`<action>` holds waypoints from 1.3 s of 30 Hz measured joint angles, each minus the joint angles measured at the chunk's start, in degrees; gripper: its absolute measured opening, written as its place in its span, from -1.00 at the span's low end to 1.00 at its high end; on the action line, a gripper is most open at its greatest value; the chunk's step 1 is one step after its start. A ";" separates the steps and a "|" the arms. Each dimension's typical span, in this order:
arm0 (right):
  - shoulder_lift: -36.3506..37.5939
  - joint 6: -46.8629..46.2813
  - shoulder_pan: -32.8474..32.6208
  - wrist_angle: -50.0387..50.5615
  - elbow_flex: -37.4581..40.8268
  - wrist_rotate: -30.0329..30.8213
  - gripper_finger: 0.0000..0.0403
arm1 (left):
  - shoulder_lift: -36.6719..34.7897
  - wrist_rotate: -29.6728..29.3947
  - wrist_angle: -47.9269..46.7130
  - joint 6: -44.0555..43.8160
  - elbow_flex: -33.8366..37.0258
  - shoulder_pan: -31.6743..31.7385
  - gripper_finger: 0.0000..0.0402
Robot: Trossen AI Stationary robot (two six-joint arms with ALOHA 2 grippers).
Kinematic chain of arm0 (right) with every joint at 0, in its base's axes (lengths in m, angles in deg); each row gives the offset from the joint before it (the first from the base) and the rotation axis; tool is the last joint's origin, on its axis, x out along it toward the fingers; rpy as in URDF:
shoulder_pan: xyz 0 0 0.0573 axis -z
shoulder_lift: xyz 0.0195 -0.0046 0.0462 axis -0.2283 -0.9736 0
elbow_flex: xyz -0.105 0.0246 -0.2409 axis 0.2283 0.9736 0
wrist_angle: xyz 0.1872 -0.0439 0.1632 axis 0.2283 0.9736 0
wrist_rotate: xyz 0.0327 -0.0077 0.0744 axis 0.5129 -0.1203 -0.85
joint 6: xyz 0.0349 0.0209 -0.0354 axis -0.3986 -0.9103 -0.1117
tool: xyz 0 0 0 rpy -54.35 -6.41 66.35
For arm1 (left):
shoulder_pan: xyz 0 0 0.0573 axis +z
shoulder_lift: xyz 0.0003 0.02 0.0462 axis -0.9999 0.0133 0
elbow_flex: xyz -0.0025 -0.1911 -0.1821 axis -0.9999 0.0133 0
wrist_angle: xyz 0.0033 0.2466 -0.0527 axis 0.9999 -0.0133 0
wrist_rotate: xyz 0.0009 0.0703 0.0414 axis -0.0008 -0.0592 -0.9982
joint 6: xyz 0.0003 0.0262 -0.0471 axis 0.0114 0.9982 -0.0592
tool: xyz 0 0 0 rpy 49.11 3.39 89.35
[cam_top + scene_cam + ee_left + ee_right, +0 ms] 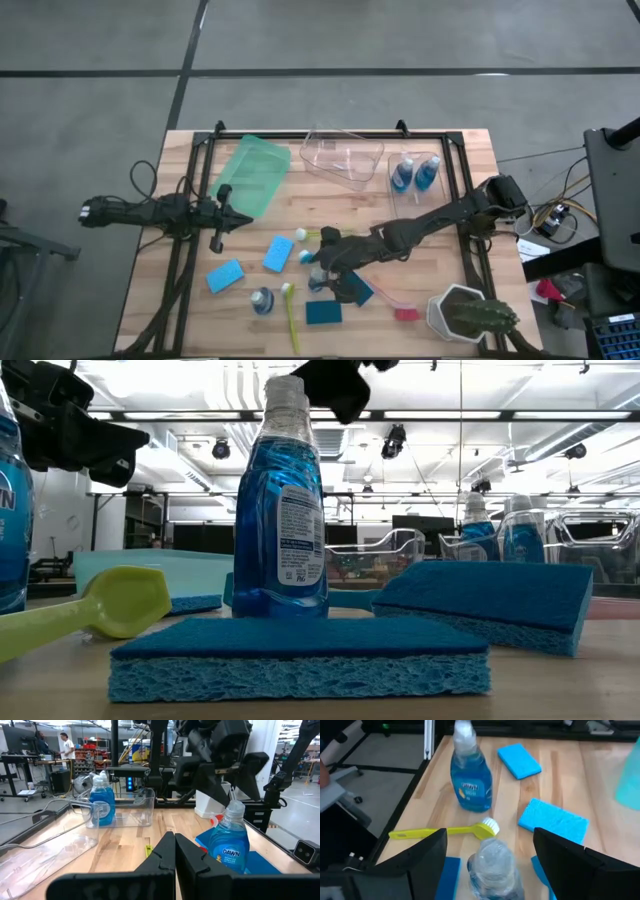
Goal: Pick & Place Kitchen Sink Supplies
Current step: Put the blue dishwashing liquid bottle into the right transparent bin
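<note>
My right gripper [322, 268] is open and hangs over a blue-liquid bottle [318, 277]. In the right wrist view its fingers [417, 860] stand on either side of the bottle's cap [492, 857] without touching it. A second bottle [262, 300] stands on its base nearby. Two more bottles [415, 173] stand in a clear bin. Light-blue sponges [225, 275] [278, 253] and a teal sponge [323, 312] lie flat. Yellow-green brushes [290, 318] [308, 235] and a red brush [398, 308] lie on the table. My left gripper [222, 218] is shut and waits by the green bin [250, 175].
A clear bin [345, 155] sits at the far middle of the table. The white-potted cactus [470, 315] stands at the near right corner, close to my right arm. A black frame [190, 190] runs along the table's edges. Bare wood shows between the left arm and the sponges.
</note>
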 joint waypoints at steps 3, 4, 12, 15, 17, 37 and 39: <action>-0.57 0.18 -0.02 -0.17 -0.16 -0.02 0.49 | 0.04 0.00 -0.02 0.00 0.00 0.00 -1.00; -0.57 0.19 0.00 -0.19 -0.20 -0.02 0.49 | 0.04 0.00 -0.02 -0.01 0.00 0.00 -1.00; -0.57 -0.43 0.02 1.48 0.15 -0.02 0.46 | 0.04 0.00 -0.02 0.00 0.00 0.00 -1.00; -0.65 -0.71 0.04 1.47 0.67 0.02 0.44 | 0.04 0.00 -0.02 -0.01 0.00 0.01 -1.00; -0.66 -0.75 0.04 1.24 0.78 0.92 0.42 | 0.04 0.00 -0.02 -0.02 0.00 0.00 -1.00; -0.66 -1.93 0.04 -0.23 2.38 1.50 0.21 | 0.04 0.00 -0.02 0.00 0.00 0.01 -1.00; -0.66 -1.91 0.04 -0.77 2.38 1.49 0.18 | 0.04 0.00 -0.02 0.00 0.00 0.00 -1.00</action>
